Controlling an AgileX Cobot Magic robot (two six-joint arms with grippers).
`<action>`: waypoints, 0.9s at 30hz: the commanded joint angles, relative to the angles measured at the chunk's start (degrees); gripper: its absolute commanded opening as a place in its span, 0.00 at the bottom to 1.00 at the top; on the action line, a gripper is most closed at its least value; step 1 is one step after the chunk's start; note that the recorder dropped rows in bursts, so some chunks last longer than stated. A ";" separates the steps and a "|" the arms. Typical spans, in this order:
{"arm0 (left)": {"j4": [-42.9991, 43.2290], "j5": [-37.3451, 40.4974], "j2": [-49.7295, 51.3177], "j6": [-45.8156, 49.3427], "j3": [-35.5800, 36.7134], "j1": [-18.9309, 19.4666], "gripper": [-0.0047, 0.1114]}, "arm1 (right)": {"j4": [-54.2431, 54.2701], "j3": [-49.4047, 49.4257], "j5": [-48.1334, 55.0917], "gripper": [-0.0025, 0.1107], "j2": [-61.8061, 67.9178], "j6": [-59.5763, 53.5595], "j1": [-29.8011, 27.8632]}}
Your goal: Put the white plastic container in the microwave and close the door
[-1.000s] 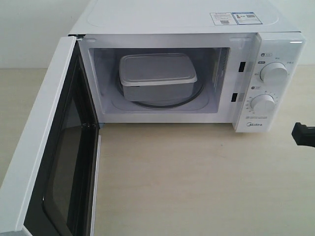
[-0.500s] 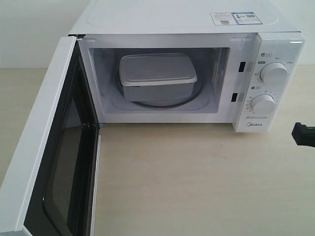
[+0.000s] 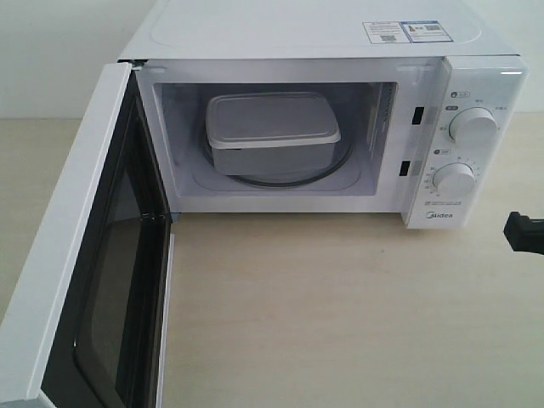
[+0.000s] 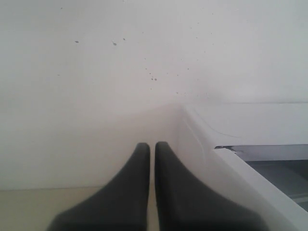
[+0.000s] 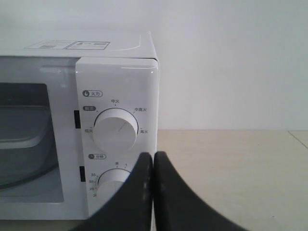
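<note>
The white plastic container (image 3: 272, 132) sits lidded on the glass turntable inside the microwave (image 3: 340, 34). The door (image 3: 81, 255) stands swung wide open to the left, its black inner frame facing the cavity. My right gripper (image 3: 512, 231) shows only as a black tip at the right edge, low beside the control panel. In the right wrist view it (image 5: 153, 155) is shut and empty, in front of the lower dial (image 5: 111, 180). My left gripper (image 4: 152, 145) is shut on nothing, outside the door's top edge (image 4: 260, 185), pointing at the back wall. The exterior view does not show it.
A pale wooden tabletop (image 3: 340, 314) spreads in front of the microwave and to its right. A white wall (image 4: 120, 72) stands behind. The two round dials (image 3: 473, 126) are on the right-hand panel, with a label sticker (image 3: 404, 31) on top.
</note>
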 commanded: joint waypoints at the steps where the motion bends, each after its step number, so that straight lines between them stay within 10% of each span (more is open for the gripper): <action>1: -0.27 -0.23 0.41 -0.04 -0.46 0.00 0.08 | -0.04 -0.33 -0.67 0.02 -0.41 -0.37 -0.19; 14: -8.27 2.23 0.41 -0.12 -0.46 0.00 0.08 | -0.04 -0.33 -0.67 0.02 -0.41 -0.37 -0.19; 27: -10.73 47.40 11.36 4.80 -25.37 0.00 0.08 | -0.04 -0.33 -1.16 0.02 -0.41 -0.37 -0.19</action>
